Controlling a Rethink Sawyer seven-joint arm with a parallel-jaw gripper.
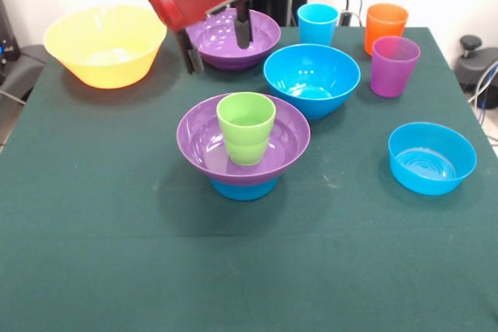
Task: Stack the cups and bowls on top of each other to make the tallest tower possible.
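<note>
My gripper (217, 43) hangs empty, its two dark fingers (243, 27) spread wide, up behind the tower (243, 149) and over the near rim of the second purple bowl (233, 36). I hold nothing; the gap between the fingers is clear.

The tower stands near the middle of the green table (117, 254). Its base is a small blue bowl (243, 188), apparently mouth up. On it sits a wide purple bowl (210, 145), mouth up and level, and the lime green cup (246, 127) stands upright inside that bowl, roughly centred. Judged from this, the wide bowl serves as a catch basin that keeps the cup from sliding off.

Behind and to the right of the tower is the large blue bowl (311, 79), just beside the second purple bowl. Farther behind it stand the light blue cup (317, 23) and orange cup (386, 27), with the translucent purple cup (394, 66) just in front of the orange one. The other small blue bowl (432, 158) lies well to the tower's right. The yellow bowl (105, 44) sits behind and left.

Assessment: three pieces stacked, seven loose. The next piece must seat on the green cup's narrow rim; tipping is the risk.
</note>
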